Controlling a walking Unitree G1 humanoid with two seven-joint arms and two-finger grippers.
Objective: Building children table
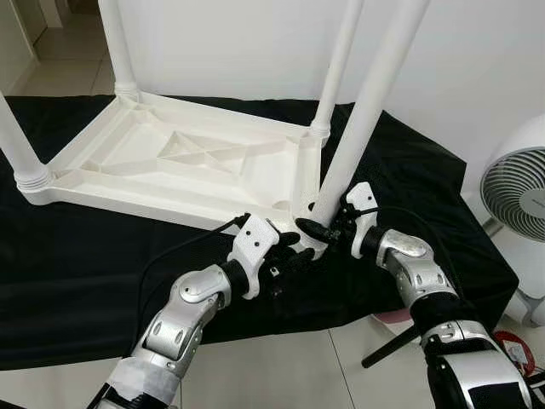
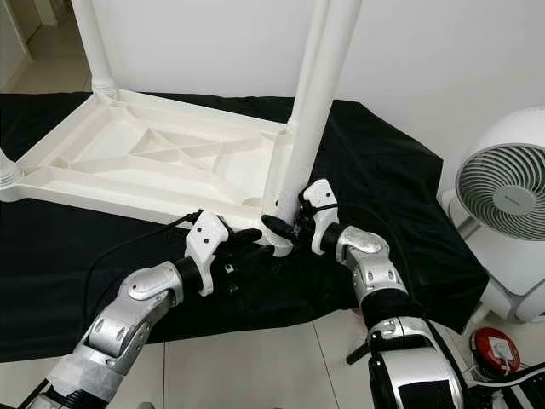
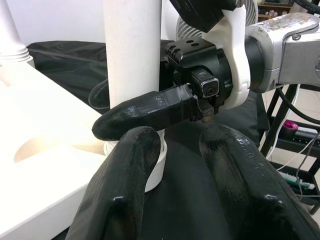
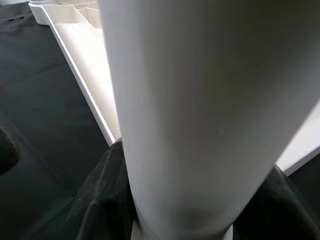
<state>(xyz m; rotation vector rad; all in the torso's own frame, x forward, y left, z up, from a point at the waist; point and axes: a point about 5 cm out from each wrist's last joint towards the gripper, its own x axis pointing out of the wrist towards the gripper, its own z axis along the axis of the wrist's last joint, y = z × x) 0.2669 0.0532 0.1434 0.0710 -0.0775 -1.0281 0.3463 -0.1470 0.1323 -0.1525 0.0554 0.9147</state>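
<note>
A white plastic table [image 1: 170, 162] lies upside down on a black cloth [image 1: 77, 281], with legs standing up at three corners. At the near right corner a fourth white leg [image 1: 366, 111] leans, its foot at the corner socket. My right gripper [image 1: 319, 223] is shut on this leg just above its base; in the right wrist view the leg [image 4: 200, 100] runs between the black fingers [image 4: 102, 195]. My left gripper [image 1: 289, 247] sits low beside the same corner, open, fingers [image 3: 130, 170] apart near the leg's collar with nothing between them.
A white fan [image 2: 502, 192] stands on the floor at the right, past the cloth's edge. A red round object [image 2: 496, 349] and a black rod [image 1: 392, 345] lie on the tiles near my right arm. A white wall rises close behind the table.
</note>
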